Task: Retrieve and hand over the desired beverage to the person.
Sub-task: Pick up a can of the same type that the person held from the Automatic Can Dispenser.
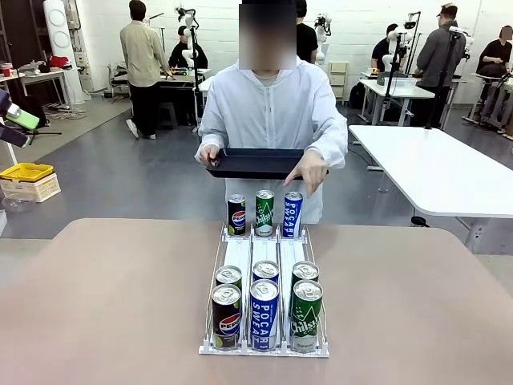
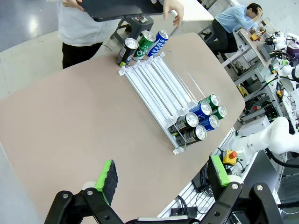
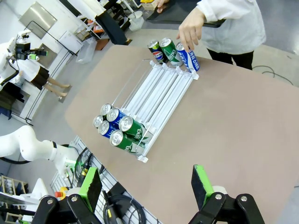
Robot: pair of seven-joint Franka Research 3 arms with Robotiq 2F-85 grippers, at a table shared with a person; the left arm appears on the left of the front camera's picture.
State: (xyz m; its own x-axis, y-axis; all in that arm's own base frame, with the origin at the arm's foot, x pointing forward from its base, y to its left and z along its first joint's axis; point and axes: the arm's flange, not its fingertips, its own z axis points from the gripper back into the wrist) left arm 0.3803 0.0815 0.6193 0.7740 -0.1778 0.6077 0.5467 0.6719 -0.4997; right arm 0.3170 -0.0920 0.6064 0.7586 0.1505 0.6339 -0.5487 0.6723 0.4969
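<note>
The person (image 1: 271,108) in a white jacket stands at the table's far side, holding a black tray (image 1: 256,163) with one hand. Their other hand (image 1: 309,170) points down over the blue Pocari Sweat can (image 1: 292,214) in the rack's far row, beside a green Chilsung can (image 1: 264,212) and a Pepsi can (image 1: 236,214). In the right wrist view that hand (image 3: 189,30) hangs right above the blue can (image 3: 188,57). My left gripper (image 2: 162,172) and right gripper (image 3: 146,183) are both open, high over the table's near side and holding nothing.
A clear three-lane rack (image 1: 264,253) runs down the brown table (image 1: 104,297), with several more cans (image 1: 264,314) bunched at its near end. A white table (image 1: 441,168) stands at the back right and a yellow crate (image 1: 26,171) at the left. Other people work farther off.
</note>
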